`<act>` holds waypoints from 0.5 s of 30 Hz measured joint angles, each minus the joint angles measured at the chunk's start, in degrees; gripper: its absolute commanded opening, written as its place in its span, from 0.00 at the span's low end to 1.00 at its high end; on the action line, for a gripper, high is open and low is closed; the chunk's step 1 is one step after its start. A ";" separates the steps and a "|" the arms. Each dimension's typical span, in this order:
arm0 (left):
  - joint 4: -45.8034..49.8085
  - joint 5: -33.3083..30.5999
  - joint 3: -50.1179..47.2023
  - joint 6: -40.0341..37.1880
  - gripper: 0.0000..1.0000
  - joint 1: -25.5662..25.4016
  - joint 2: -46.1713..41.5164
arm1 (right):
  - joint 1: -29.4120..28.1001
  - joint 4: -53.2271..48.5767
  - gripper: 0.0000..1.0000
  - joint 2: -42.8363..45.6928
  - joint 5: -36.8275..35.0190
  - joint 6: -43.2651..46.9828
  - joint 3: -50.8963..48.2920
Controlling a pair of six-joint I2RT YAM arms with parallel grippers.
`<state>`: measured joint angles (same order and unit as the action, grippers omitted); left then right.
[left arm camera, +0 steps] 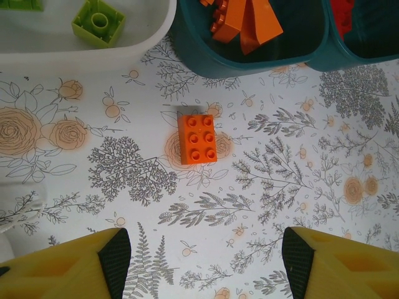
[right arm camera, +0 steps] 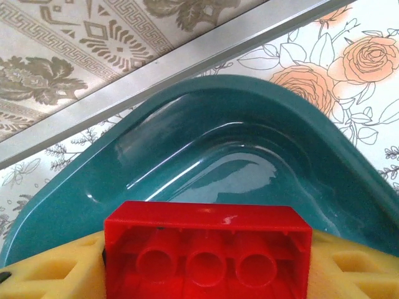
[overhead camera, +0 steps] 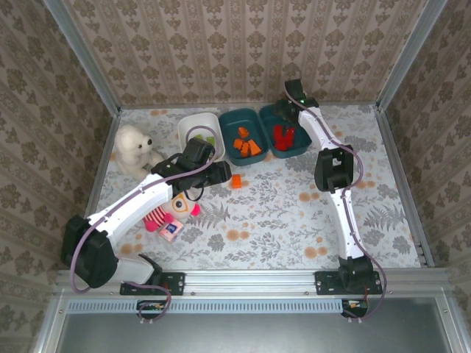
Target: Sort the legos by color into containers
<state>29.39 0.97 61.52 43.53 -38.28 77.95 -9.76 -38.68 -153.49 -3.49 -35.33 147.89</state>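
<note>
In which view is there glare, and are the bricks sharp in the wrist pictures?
Right wrist view: glare streaks on the glossy inner wall of the teal tray; the red brick is sharp, very close. Left wrist view: the orange brick is crisp, almost shadowless. Top external view: soft, even light on the table.

Two white-shelled robot arms, the left arm point(overhead camera: 140, 202) and the right arm point(overhead camera: 342, 213), have black joints and black bases point(overhead camera: 156, 283), each trailed by a looping grey-purple cable point(overhead camera: 197, 129). The left tool point(left arm camera: 199, 261) has yellow fingers point(left arm camera: 56, 274) tipped with black pads point(left arm camera: 115, 258). The right tool point(right arm camera: 206, 268) shows the same yellow, and a small green light point(overhead camera: 302, 94) glows near its wrist.
</note>
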 measured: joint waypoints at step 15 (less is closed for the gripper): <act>-0.22 -0.15 0.83 0.02 0.68 0.11 2.69 | 2.01 -8.37 0.67 -1.01 2.73 -2.01 2.67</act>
<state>29.17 0.82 62.35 43.55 -38.17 80.64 -7.75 -47.05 -154.50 -0.75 -37.34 150.56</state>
